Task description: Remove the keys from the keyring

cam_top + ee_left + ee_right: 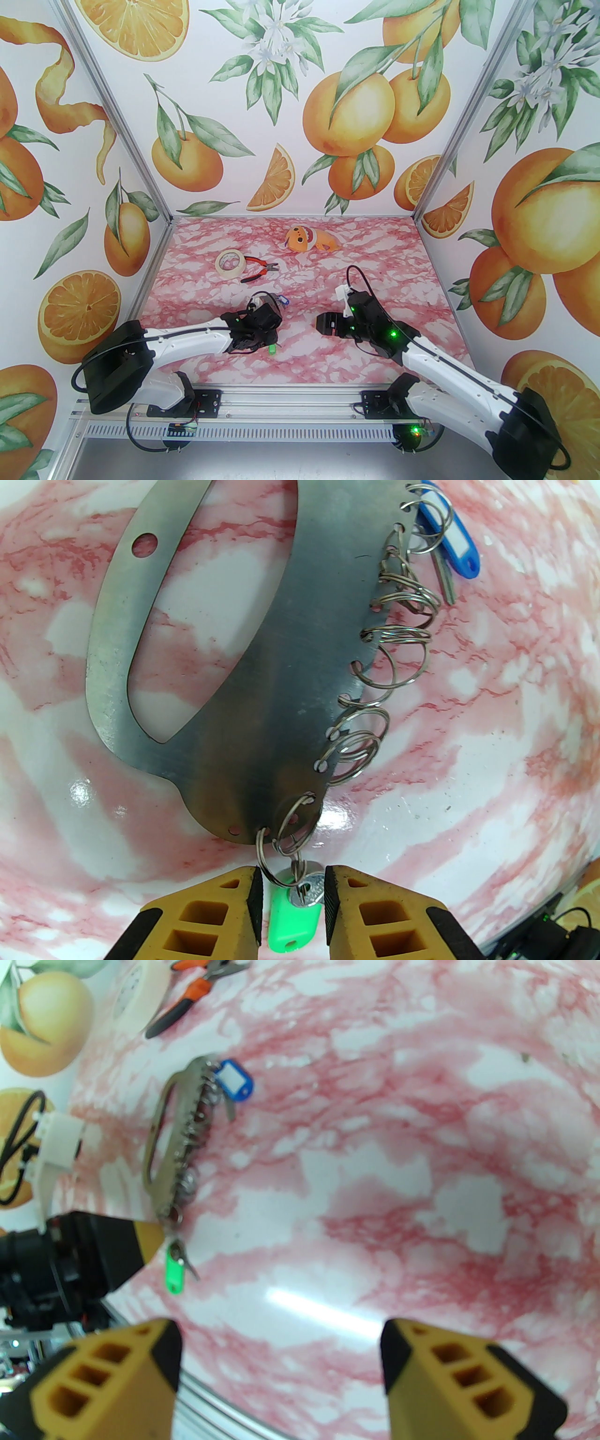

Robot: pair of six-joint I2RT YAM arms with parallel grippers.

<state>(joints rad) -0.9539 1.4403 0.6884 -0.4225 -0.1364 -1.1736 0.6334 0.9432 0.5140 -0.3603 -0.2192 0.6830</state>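
Looking from the top camera, the keyring (263, 297) lies flat on the pink marbled table (398, 262), a little left of the middle, and the wrist of the left arm (253, 323) covers most of it. The blue key tag (282, 301) shows at its far end and the green key tag (271, 348) at its near end. The right gripper (323, 324) is well apart, on the right. Farther back lie a roll of beige tape (230, 263), red-handled pliers (258, 271) just beside it, and an orange soft toy (307, 238).

From the left wrist, the keyring is a flat dark grey metal plate in a D shape with a long opening. A row of small split rings (398, 634) passes through holes along its right edge. The blue key tag, with a white label and a small metal key, hangs at the top end. The green key tag hangs from the lowest rings, between the fingers of the left gripper (290, 883). They stand narrow around it; I cannot tell if they press it.

From the right wrist, the right gripper is wide and holds nothing. The keyring lies at the left with both tags attached.
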